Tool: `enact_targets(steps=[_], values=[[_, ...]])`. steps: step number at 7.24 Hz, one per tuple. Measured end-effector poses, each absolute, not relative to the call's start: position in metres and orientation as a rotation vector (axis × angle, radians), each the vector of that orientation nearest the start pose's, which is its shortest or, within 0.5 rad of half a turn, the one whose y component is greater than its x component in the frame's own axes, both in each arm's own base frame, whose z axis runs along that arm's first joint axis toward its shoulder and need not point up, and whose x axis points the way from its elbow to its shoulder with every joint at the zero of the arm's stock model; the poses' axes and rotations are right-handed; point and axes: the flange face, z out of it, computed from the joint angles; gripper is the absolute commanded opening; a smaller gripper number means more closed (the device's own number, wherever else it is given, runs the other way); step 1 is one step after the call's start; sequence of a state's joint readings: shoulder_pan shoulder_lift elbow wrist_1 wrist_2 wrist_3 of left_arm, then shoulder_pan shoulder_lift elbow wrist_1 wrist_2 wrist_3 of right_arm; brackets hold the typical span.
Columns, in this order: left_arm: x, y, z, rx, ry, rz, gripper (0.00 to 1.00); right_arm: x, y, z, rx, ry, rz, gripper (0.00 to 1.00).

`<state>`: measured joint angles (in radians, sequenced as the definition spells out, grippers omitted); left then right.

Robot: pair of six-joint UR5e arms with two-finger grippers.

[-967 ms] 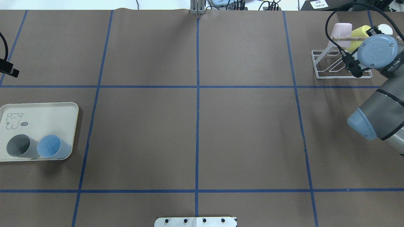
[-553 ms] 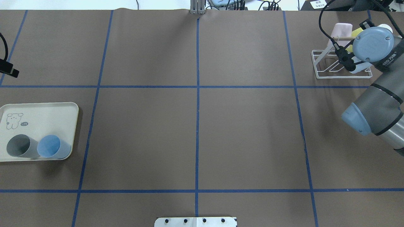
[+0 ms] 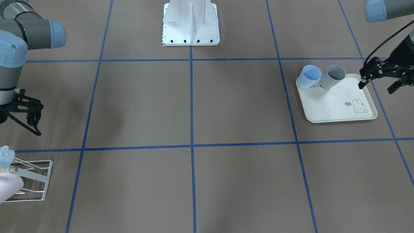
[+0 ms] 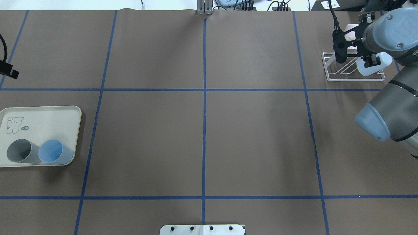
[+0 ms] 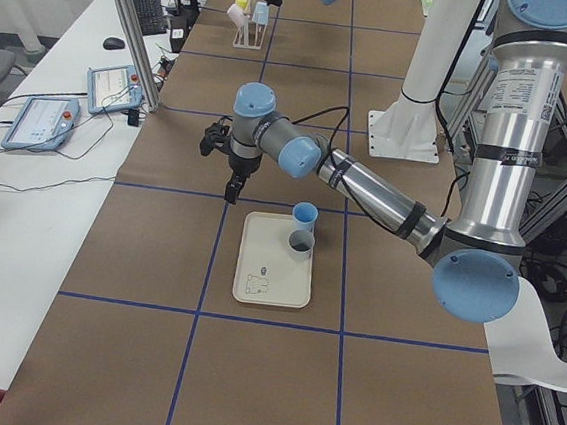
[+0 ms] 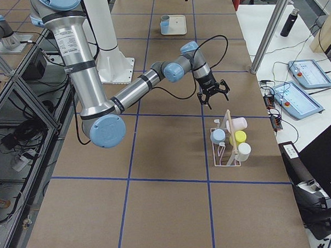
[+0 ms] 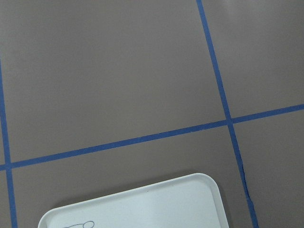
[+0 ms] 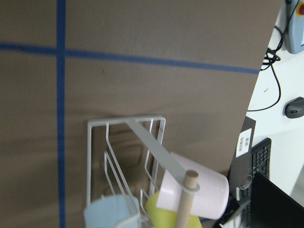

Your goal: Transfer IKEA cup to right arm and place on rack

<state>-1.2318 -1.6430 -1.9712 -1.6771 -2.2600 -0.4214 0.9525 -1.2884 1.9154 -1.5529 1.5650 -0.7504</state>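
Overhead exterior, we see the table (image 4: 254, 137), tray (image 4: 45, 117) at its left edge with grey cup (image 4: 20, 151) and blue cup (image 4: 52, 151), rack (image 8: 152, 145) at its far right corner bearing a pale blue cup (image 6: 217, 136), left gripper (image 3: 375, 88), right gripper (image 6: 214, 97), both wide, empty.

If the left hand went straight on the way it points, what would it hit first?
The left hand would probably meet bare table just off the tray edge; depth is unclear.
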Motion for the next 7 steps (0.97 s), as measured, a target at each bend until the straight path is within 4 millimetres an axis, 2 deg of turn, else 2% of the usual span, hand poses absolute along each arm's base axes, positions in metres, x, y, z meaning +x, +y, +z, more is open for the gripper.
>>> enact_targets(steps=[2,3,4,5,7], values=[[0.102,-0.497,0.409,0.281,0.835,0.127,1.00,-0.237,-0.527,0.322,0.821,-0.315,-0.989,0.99],[0.102,-0.496,0.406,0.287,0.839,0.132,1.00,-0.248,-0.517,0.302,0.867,-0.502,-0.790,0.99],[0.101,-0.492,0.410,0.287,0.835,0.134,1.00,-0.267,-0.506,0.281,0.881,-0.663,-0.632,0.99],[0.097,-0.483,0.428,0.292,0.815,0.132,1.00,-0.292,-0.496,0.258,0.858,-0.768,-0.553,0.99],[0.083,-0.452,0.479,0.323,0.763,0.124,1.00,-0.340,-0.487,0.207,0.744,-0.806,-0.543,0.99]])
